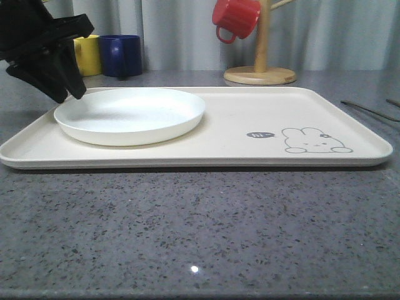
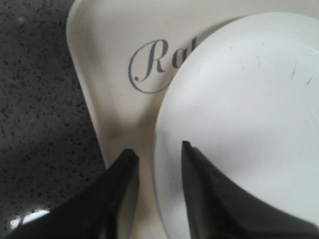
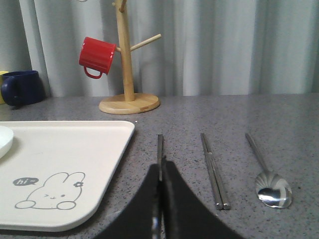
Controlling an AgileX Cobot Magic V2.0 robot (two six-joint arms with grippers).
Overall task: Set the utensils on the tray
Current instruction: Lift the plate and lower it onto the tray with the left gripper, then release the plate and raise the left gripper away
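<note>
We see the fork (image 3: 160, 154) lying on the grey counter (image 1: 200, 231) just beside the tray (image 1: 237, 134), on the side of its rabbit drawing (image 3: 50, 191). Our right gripper (image 3: 160, 199) has its fingers brought together on the fork's handle, gripping it. Past the fork from the tray lie the chopsticks (image 3: 214, 169), then the spoon (image 3: 266, 174), all on the counter and apart from one another. The tray holds the white plate (image 1: 131, 115) at its end away from the rabbit. Our left gripper (image 2: 158, 154) hangs over that end with its fingers apart, straddling the plate's rim. Behind the tray stand a wooden mug tree (image 1: 260, 62) with a red mug (image 1: 236, 19), and yellow (image 1: 87, 55) and blue mugs (image 1: 122, 55).
</note>
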